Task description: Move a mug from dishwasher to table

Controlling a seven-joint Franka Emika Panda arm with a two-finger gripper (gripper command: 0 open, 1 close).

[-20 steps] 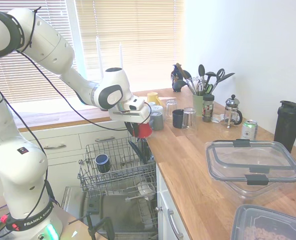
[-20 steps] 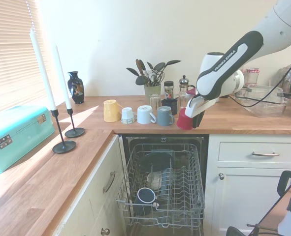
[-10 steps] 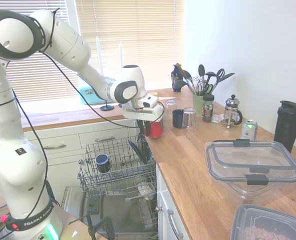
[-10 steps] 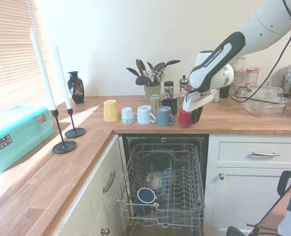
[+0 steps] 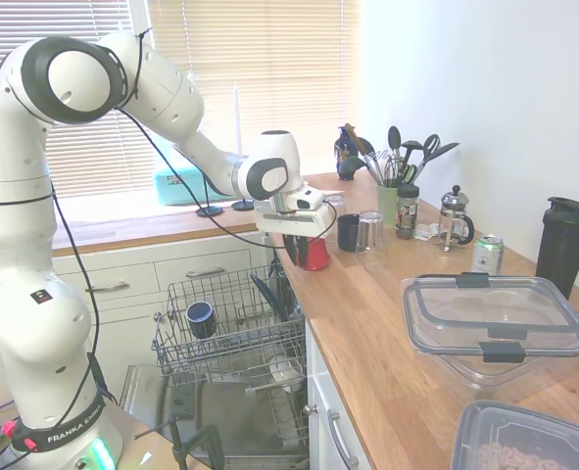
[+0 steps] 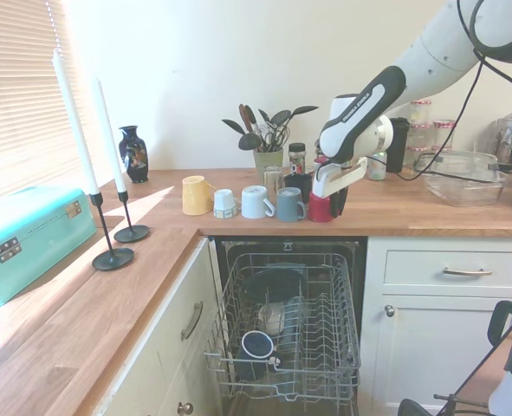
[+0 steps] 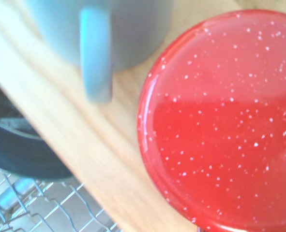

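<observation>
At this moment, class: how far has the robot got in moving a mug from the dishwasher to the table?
Done: the red mug is out of the dishwasher rack and over the wooden table, beside the grey-blue mug.
In hand: the gripper is closed on it, at or just above the surface; contact is unclear.
Left: set it down if needed, open the fingers, and withdraw. A dark blue mug sits in the rack.

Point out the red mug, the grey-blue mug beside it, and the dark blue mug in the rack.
red mug [image 6: 320, 208], second exterior view, its side wall.
grey-blue mug [image 6: 288, 205], second exterior view, its body.
dark blue mug [image 5: 200, 317], first exterior view, its pale rim.
</observation>
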